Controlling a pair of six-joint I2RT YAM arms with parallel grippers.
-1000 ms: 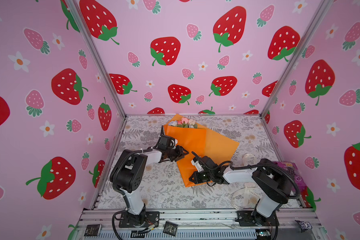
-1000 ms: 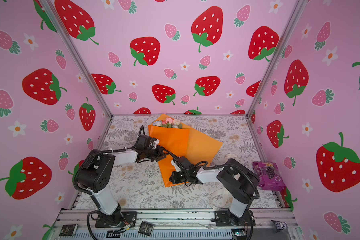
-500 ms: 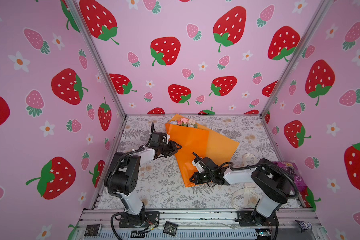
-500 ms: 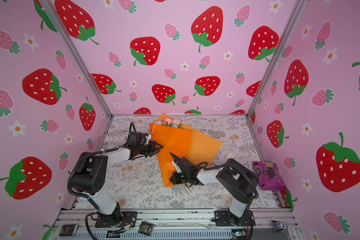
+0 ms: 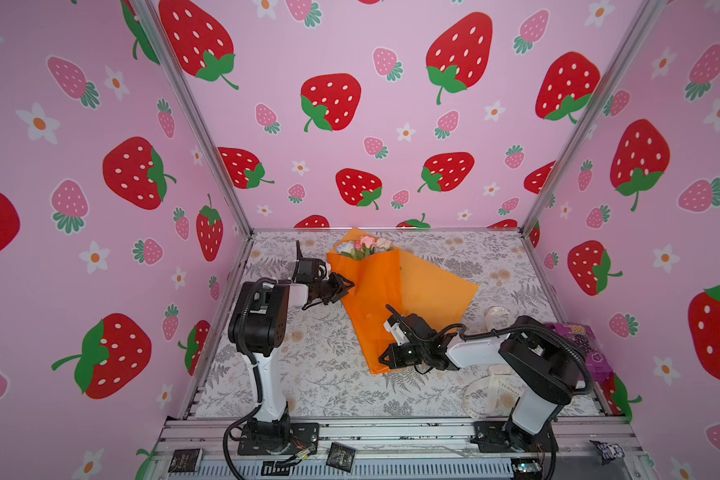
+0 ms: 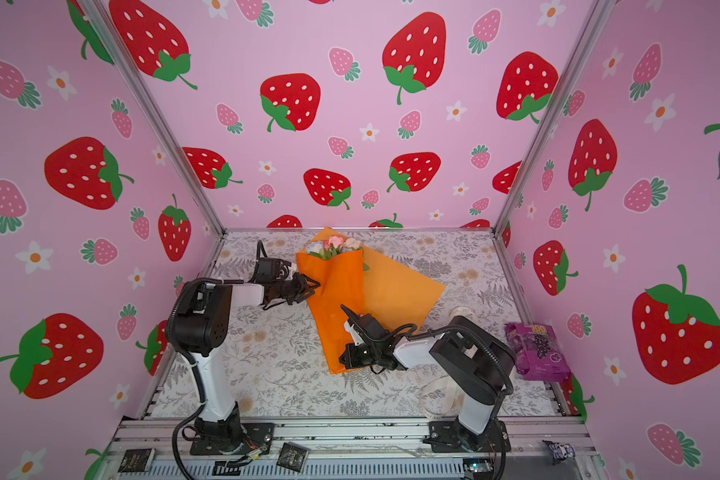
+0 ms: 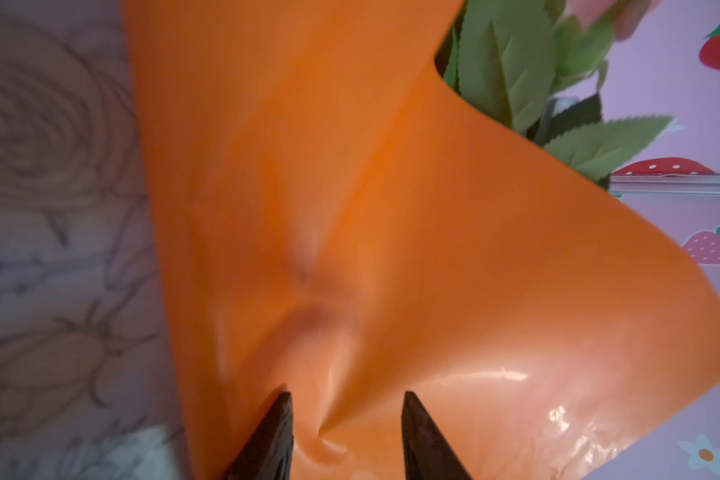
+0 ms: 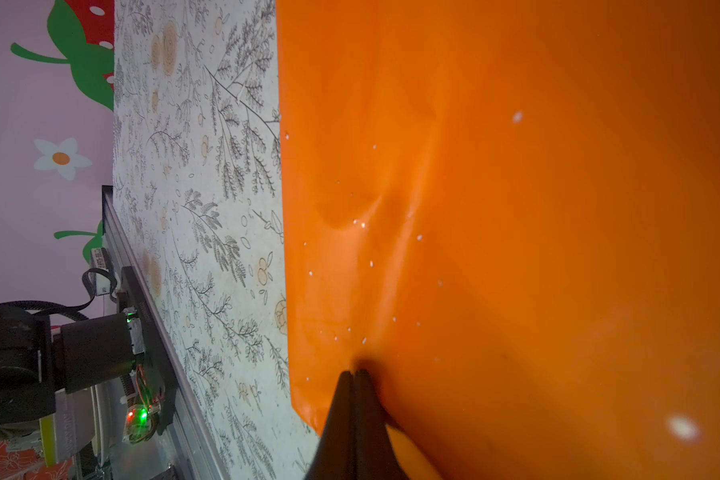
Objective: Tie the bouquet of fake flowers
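Orange-wrapped bouquet [image 5: 370,299], narrow end pinched by right end effector [image 5: 382,360].

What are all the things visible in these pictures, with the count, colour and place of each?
bouquet of fake flowers: one, pink and white with green leaves, back of the table, inside the paper.
orange wrapping paper: one sheet, orange, mid-table, partly folded over the bouquet.
ribbon: loose loops, cream, front right near the right arm's base.
purple packet: one, purple, right edge.
table: one, white with grey floral print.
walls: three, pink with strawberries.
left end effector: one, black, jaws apart at the paper's left edge.
right end effector: one, black, jaws shut, pinching the paper's narrow front end.
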